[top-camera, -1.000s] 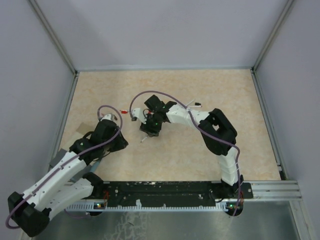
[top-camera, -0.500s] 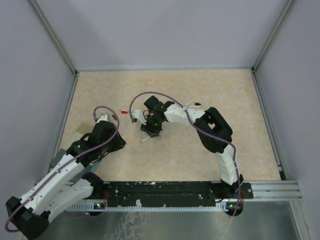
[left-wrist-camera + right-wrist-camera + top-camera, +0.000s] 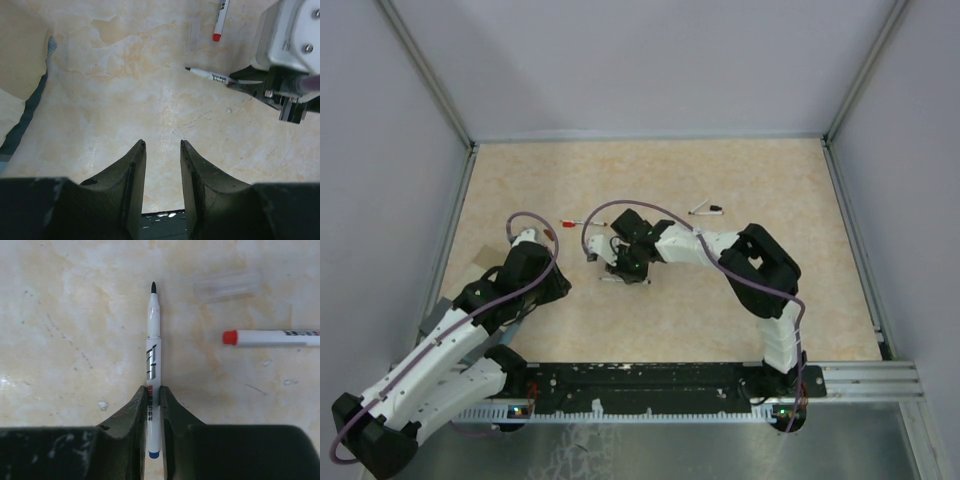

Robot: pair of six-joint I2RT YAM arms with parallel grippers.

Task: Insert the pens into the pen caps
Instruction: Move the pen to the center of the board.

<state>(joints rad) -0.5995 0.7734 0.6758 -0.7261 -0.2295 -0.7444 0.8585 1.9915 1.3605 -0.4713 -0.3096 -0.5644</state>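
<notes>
My right gripper (image 3: 154, 390) is shut on a white pen (image 3: 153, 357) that lies flat on the table. The jaws pinch its barrel near the blue end, and the dark tip points away from the wrist. From above, this gripper (image 3: 626, 268) is at mid-table with the pen (image 3: 611, 279) sticking out to its left. A red-ended pen (image 3: 272, 337) lies just beyond it, also seen from above (image 3: 582, 220). Beside it lies a short clear cap-like tube (image 3: 227, 285). A black-ended pen (image 3: 705, 210) rests farther back. My left gripper (image 3: 162, 145) is open and holds nothing. Red and black pen caps show.
Aluminium posts and grey walls enclose the beige table (image 3: 720, 310). A tan tape patch (image 3: 20, 60) with a grey-blue strip lies at the table's left edge, close to my left arm. Purple cables loop over both wrists.
My right gripper has dropped lower and nearer, and its jaws have closed on the pen's barrel. The black-ended pen behind is now uncovered. The left arm has barely moved.
</notes>
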